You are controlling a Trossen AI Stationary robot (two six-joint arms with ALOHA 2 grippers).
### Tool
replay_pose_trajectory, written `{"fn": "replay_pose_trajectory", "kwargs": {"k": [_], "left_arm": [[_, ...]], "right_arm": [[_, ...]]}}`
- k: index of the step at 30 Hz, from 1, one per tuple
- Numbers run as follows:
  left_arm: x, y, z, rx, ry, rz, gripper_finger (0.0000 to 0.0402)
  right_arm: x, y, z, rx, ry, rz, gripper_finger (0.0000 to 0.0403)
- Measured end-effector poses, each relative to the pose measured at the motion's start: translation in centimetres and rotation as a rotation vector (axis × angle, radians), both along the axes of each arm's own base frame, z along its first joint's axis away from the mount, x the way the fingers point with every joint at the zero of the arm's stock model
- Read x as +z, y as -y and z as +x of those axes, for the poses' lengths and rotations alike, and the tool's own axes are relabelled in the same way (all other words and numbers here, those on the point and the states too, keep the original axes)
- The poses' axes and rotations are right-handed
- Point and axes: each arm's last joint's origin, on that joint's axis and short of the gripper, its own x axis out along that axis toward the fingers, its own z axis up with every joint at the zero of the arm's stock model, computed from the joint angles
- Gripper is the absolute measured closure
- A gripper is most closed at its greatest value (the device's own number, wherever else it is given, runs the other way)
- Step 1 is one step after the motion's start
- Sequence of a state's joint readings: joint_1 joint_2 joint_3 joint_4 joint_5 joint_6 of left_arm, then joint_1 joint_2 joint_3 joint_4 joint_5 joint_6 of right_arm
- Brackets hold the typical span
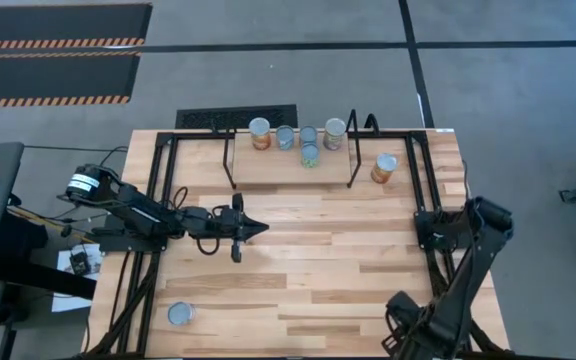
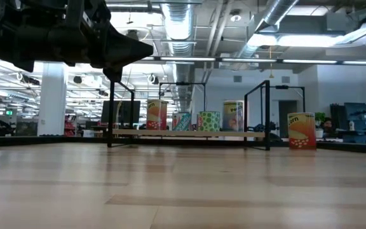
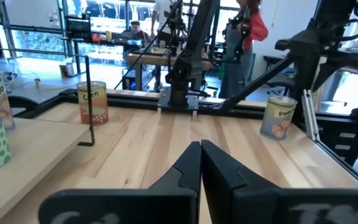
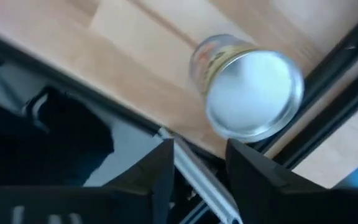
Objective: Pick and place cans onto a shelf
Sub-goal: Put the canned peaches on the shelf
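- We take the shelf (image 1: 290, 165) as our landmark: five cans (image 1: 309, 137) stand on its board, an orange can (image 1: 384, 167) stands on the table just beside its right upright, and a blue-grey can (image 1: 180, 314) sits well apart from it, near the table's front left edge.
- Our left gripper (image 1: 251, 229) hovers in front of the shelf's left half, fingers pressed together and carrying nothing.
- Our right gripper (image 4: 199, 163), parted and empty, hangs folded back, well in front of the shelf's right side.
- We judge the risks as:
  - clipping a shelf upright while reaching the orange can so close beside it;
  - toppling the tightly grouped cans when adding another.
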State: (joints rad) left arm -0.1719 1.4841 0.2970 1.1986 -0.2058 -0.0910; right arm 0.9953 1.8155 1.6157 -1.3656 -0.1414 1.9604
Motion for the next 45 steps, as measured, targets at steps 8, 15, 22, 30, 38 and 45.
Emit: {"fn": "replay_pose_trajectory", "kwargs": {"k": [8,15,22,30,38,45], "left_arm": [[-0.2,0.0,0.0,0.000,-0.016,0.003,0.0401],[-0.2,0.0,0.0,0.000,-0.023,0.004,0.0401],[-0.3,0.0,0.0,0.000,-0.029,0.004,0.0401],[-0.3,0.0,0.0,0.000,-0.030,0.003,0.0401],[-0.3,0.0,0.0,0.000,-0.033,0.003,0.0401],[-0.3,0.0,0.0,0.000,-0.035,0.003,0.0401]], "right_arm": [[-1.3,0.2,0.2,-0.040,-0.061,-0.100,0.0212],[-2.3,0.3,0.0,-0.062,-0.067,-0.124,0.0226],[-3.8,0.0,-0.2,-0.061,-0.048,-0.099,0.0222],[-4.2,0.1,-0.2,-0.062,-0.050,-0.103,0.0230],[-4.2,0.6,-0.2,-0.065,-0.072,-0.141,0.0254],[-4.2,0.8,0.3,-0.066,-0.028,-0.159,0.0268]]}}
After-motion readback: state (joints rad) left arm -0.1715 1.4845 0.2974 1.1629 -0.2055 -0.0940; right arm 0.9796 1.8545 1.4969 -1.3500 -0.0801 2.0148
